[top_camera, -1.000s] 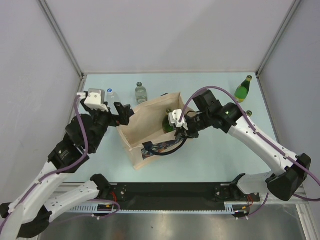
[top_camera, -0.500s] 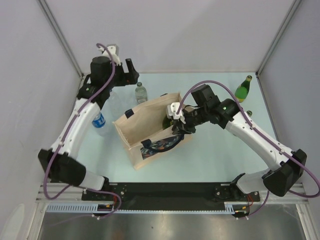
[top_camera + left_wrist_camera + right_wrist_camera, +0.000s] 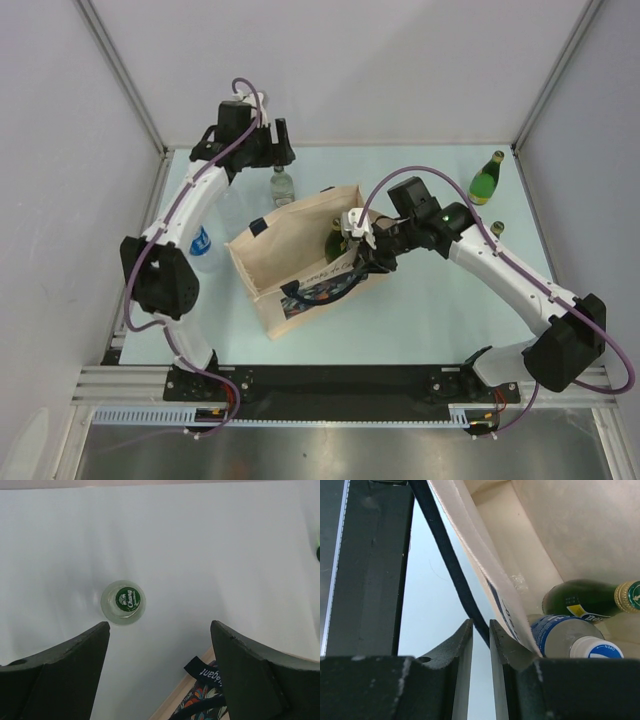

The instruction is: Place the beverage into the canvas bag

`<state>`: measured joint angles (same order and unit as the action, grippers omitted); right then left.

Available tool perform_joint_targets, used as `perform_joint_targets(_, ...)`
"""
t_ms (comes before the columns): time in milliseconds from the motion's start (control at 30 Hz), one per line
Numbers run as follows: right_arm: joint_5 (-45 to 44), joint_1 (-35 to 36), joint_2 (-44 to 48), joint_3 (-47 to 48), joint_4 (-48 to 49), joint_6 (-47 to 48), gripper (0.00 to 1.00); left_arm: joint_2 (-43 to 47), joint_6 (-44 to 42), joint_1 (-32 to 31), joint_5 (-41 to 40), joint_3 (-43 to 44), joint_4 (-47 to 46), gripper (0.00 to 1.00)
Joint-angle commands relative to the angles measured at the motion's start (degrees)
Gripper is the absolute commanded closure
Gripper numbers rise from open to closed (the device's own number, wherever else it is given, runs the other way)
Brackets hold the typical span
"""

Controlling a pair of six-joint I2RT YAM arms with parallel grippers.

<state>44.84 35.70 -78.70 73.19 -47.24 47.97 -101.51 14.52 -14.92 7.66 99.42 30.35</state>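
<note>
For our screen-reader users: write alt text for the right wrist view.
Nearly closed jaws pinch the navy handle of the canvas bag, beside its beige wall. Inside the bag sit a dark green bottle with a gold neck and a blue-labelled water bottle with a white cap.

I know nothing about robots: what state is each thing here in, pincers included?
canvas bag: upright, mouth open.
dark green bottle: inside the bag, capped.
water bottle: inside the bag, capped.
clear glass bottle: standing, capped, untouched.
light green bottle: standing far right.
left pincer: open, near the clear glass bottle.
right pincer: shut on the canvas bag's handle.
</note>
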Motion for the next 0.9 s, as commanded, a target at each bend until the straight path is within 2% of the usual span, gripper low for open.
perform_joint_targets(0, 1.4, -1.0, 1.0, 0.4, 1.3, -0.9, 0.75, -4.6, -2.0, -0.2, -2.6, 6.8, 2.6, 0.14)
perform_joint_targets(133, 1.9, -1.9, 0.3, 0.8, 1.0, -0.6, 0.75, -8.4, -2.7, -0.9, -6.7, 10.4, 4.7, 0.19)
perform_joint_targets(333, 2.6, -2.7, -0.8, 1.6, 1.6, -0.9, 0.75, -12.1, -3.6, -1.5, -11.1, 10.6, 5.7, 0.26)
perform_joint_targets(633, 2.4, -3.4, -1.0, 1.7, 2.9, -1.7, 0.75, -16.8, -4.0, -1.6, -10.6, 13.2, 5.4, 0.39)
perform_joint_targets(867, 2.1, -4.1, -1.2, 2.1, 3.2, -2.0, 0.75, -18.5, -4.8, -2.1, -10.9, 15.0, 5.4, 0.42)
